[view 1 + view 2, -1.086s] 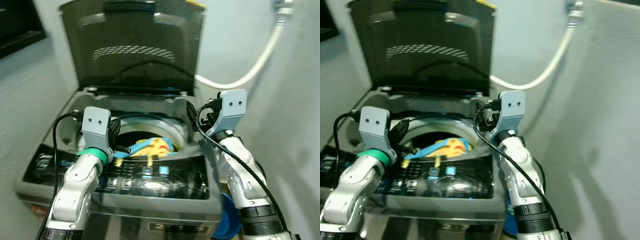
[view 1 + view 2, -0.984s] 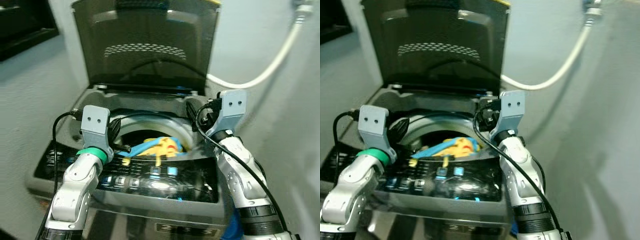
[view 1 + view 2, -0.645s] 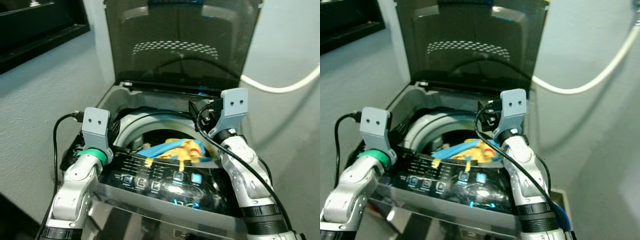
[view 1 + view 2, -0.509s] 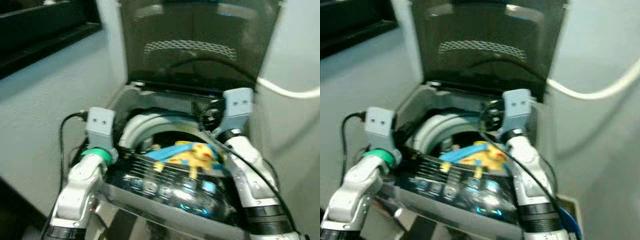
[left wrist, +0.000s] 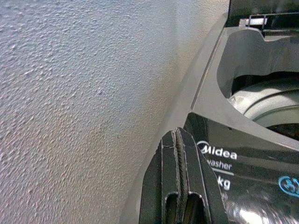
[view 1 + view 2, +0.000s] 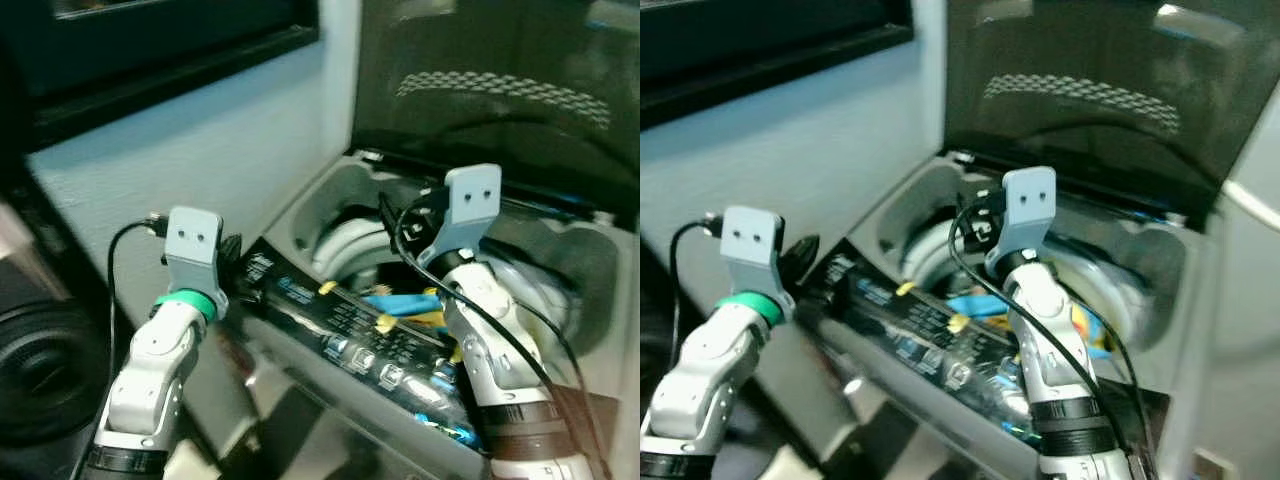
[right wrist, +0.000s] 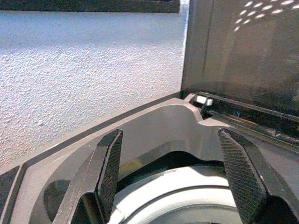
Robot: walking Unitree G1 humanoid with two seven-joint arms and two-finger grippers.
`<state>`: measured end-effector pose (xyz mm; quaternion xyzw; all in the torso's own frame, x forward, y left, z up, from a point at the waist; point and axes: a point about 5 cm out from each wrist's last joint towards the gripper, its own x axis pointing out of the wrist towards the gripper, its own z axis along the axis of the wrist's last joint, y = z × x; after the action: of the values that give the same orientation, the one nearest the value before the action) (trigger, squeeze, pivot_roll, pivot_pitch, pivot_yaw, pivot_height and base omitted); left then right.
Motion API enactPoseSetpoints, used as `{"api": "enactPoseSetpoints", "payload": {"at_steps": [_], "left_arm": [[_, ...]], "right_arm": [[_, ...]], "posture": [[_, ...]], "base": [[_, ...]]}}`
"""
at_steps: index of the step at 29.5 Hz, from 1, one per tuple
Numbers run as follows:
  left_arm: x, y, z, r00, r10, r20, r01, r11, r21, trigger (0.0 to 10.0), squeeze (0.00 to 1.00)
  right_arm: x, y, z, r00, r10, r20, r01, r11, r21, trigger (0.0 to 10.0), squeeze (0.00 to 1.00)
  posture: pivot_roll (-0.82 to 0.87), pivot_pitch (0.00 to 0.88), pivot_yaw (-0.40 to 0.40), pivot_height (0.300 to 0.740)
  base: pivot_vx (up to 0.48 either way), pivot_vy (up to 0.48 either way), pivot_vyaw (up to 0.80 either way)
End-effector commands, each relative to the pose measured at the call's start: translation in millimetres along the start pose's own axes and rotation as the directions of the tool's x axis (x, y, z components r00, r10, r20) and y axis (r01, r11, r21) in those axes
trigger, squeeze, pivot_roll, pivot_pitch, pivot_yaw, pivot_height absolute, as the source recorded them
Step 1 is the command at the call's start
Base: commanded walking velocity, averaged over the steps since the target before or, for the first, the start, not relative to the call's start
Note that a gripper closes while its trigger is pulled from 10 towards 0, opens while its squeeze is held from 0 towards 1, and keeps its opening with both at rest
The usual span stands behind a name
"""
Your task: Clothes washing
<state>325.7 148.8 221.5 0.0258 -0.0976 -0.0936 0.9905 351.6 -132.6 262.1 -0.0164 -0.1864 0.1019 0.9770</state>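
A grey top-loading washing machine [image 6: 330, 325] stands with its dark lid [image 6: 500, 100] raised. Blue and yellow clothes [image 6: 410, 305] lie in its drum, just behind the control panel [image 6: 930, 340]. My left gripper [image 5: 176, 134] is shut with nothing in it and hovers over the machine's left front corner, beside the wall. My right gripper [image 7: 172, 135] is open and empty, held above the drum opening [image 7: 187, 184] and pointing toward the lid hinge. In the eye views the left fingers [image 6: 800, 256] and right fingers [image 6: 392, 216] are small and dark.
A textured pale wall [image 6: 200, 150] runs close along the machine's left side, with a dark window frame [image 6: 160, 50] above it. A round black object [image 6: 30, 370] sits low at the left, blurred.
The whole picture has swung, so the camera turned left: the machine now sits to the right and the white hose is almost out of frame. Both arms keep their pose; the clothes lie as before.
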Motion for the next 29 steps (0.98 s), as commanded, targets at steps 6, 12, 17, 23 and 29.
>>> {"api": "enactPoseSetpoints", "payload": {"at_steps": [6,12,17,23,29], "left_arm": [[-0.7,2.8,-3.6,1.000,0.000,-0.024,0.000,1.000,-0.018,10.0,0.00],[1.1,3.8,-1.6,1.000,0.005,-0.015,-0.005,1.000,-0.020,10.0,0.00],[4.8,6.0,2.1,1.000,-0.001,0.001,0.001,1.000,0.019,10.0,0.00],[6.0,5.9,5.0,1.000,-0.004,0.009,0.004,1.000,0.014,10.0,0.00],[5.8,6.1,6.0,1.000,-0.005,0.012,0.004,1.000,0.005,10.0,0.00]], "right_arm": [[0.0,-0.8,-2.2,1.000,-0.011,-0.002,0.011,1.000,0.004,10.0,0.00],[0.8,-2.6,-0.5,1.000,-0.013,0.003,0.013,1.000,0.000,10.0,0.00],[1.8,-2.9,0.7,1.000,-0.013,0.009,0.013,1.000,-0.002,10.0,0.00],[1.9,-4.5,1.6,1.000,-0.018,0.013,0.018,1.000,-0.003,10.0,0.00],[1.7,-5.6,1.6,1.000,-0.022,0.014,0.022,1.000,-0.004,10.0,0.00]], "posture": [[0.00,0.000,0.116,0.740],[-0.01,0.000,0.118,0.740],[-0.01,0.000,0.121,0.740],[-0.01,0.000,0.121,0.740],[-0.01,0.000,0.123,0.740]], "base": [[0.000,0.000,0.80],[0.000,0.000,0.80],[0.000,0.000,0.80],[0.000,0.000,0.80],[0.000,0.000,0.80]]}}
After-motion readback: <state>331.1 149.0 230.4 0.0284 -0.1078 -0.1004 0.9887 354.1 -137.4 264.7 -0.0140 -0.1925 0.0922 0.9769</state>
